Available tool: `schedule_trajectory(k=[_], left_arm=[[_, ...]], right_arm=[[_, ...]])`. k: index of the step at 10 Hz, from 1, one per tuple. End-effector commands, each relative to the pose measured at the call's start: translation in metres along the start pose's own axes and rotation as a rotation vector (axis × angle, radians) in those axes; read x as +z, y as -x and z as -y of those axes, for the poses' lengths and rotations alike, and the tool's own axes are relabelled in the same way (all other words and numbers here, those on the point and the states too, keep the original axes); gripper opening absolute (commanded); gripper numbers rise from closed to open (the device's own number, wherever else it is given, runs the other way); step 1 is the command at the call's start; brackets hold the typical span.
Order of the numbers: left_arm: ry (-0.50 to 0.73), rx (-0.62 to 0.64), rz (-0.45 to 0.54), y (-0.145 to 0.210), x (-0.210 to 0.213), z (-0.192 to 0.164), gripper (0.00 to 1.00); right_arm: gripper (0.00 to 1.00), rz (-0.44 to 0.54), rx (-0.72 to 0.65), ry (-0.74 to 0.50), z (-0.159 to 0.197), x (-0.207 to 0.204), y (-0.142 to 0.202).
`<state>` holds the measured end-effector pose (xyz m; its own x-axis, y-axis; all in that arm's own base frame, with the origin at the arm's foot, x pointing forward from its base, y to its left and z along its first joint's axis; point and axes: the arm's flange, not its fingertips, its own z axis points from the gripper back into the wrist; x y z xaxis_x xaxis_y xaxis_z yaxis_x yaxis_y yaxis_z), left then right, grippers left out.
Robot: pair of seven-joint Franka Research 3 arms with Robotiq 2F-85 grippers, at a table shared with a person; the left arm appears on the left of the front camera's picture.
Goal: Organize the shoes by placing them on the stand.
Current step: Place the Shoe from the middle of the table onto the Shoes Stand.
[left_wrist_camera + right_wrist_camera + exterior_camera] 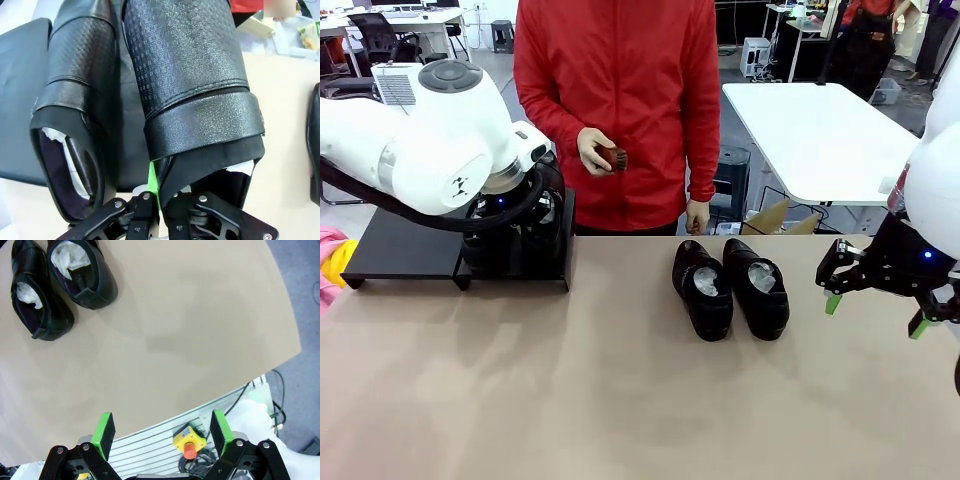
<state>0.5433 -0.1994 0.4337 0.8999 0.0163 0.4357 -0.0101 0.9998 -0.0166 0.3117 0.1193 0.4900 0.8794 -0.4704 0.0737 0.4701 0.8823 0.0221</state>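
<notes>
Two glossy black shoes lie side by side on the black stand [20, 90], toes pointing away from me in the left wrist view. My left gripper [154, 184] is shut on the heel rim of the right-hand shoe [190, 75]. The other shoe [75, 100] rests close beside it, white paper showing inside. From the front, my left arm [440, 140] hangs over the stand [400, 250] and hides that gripper. A second pair, one shoe [703, 290] next to the other [757, 288], sits mid-table, also seen as shoes [55, 285]. My right gripper [876, 314] [162, 432] hovers open to their right.
A person in a red top stands at the far side with a small brown brush [612, 158] in one hand. A yellow and pink cloth [332, 265] lies at the left edge. The table's near edge [240, 385] runs under my right gripper, with a yellow box and red button [189, 444] below it.
</notes>
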Motion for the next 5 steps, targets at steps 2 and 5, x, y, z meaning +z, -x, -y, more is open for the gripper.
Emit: schedule_trajectory(k=[2, 5], left_arm=[[-0.051, 0.015, 0.027, -0.0070, -0.0017, 0.0049, 0.00], [-0.070, 0.011, 0.032, -0.0049, -0.0060, 0.0081, 0.00]], right_arm=[[1.00, -0.002, 0.014, -0.003, -0.0005, 0.0018, -0.0008], [1.00, -0.002, 0.014, -0.003, -0.0005, 0.0018, -0.0008]])
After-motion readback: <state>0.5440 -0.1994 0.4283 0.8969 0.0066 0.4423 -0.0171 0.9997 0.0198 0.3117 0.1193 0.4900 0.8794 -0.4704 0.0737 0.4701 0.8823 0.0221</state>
